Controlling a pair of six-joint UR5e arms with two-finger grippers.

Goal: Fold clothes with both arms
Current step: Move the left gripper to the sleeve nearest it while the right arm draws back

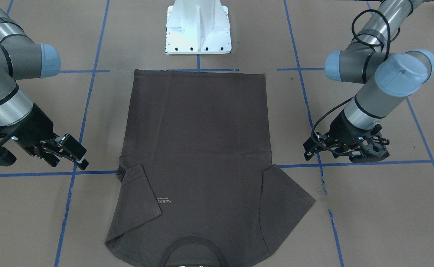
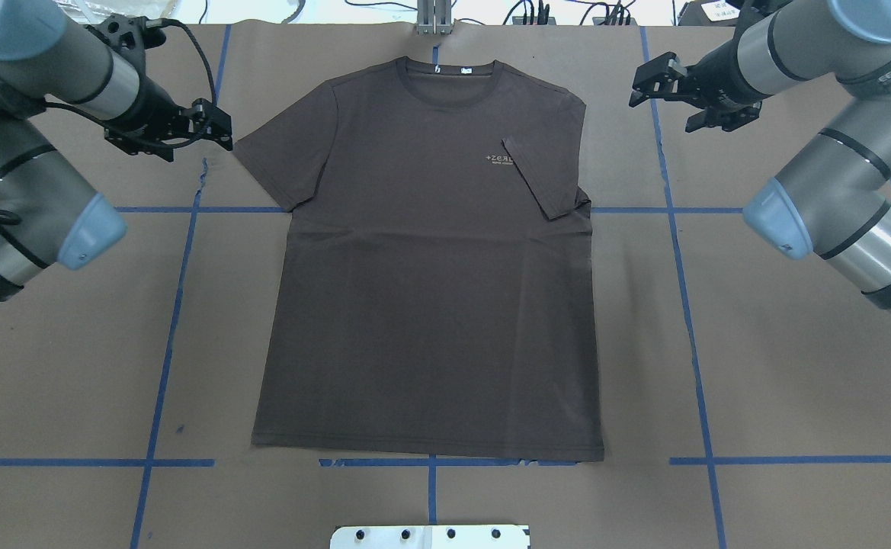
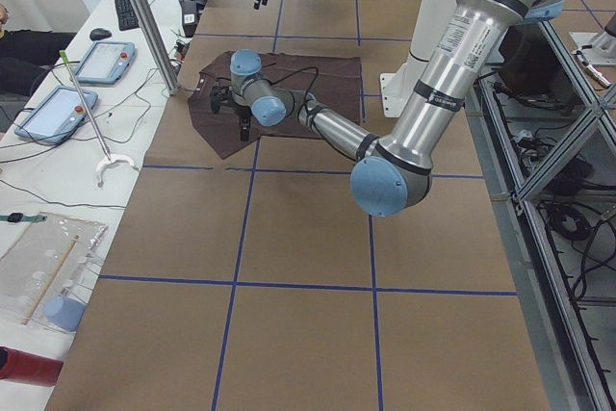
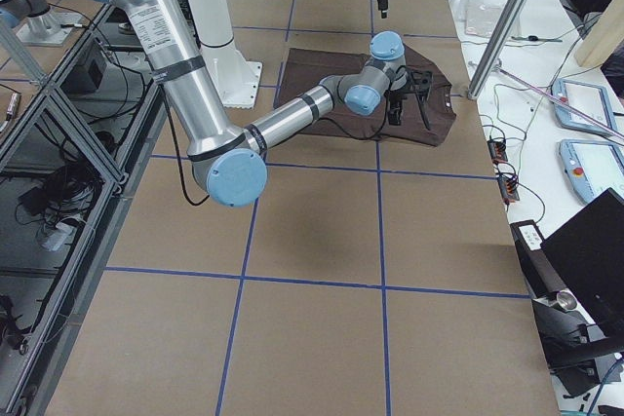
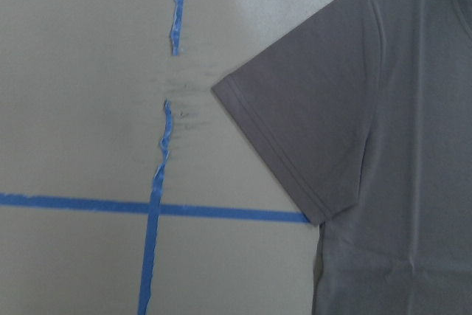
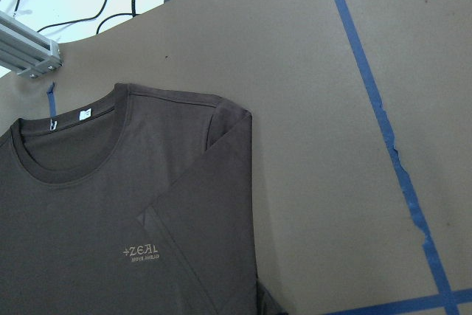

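Observation:
The dark brown T-shirt (image 2: 430, 290) lies flat on the table, front up, collar at the far edge, and also shows in the front view (image 1: 198, 122). Its sleeve on the robot's right (image 2: 540, 179) is folded inward over the chest, next to the pale lettering (image 6: 144, 250). The other sleeve (image 5: 310, 116) lies spread out flat. My left gripper (image 2: 213, 130) hovers open just outside that spread sleeve, touching nothing. My right gripper (image 2: 662, 88) hovers open and empty beside the shirt's right shoulder, clear of the cloth.
The white pedestal base (image 1: 198, 27) stands at the near edge behind the shirt's hem. Blue tape lines cross the brown table cover, torn beside the spread sleeve (image 5: 166, 130). Cables and an aluminium post (image 6: 29, 53) sit past the collar. A side bench holds tablets (image 3: 58, 108).

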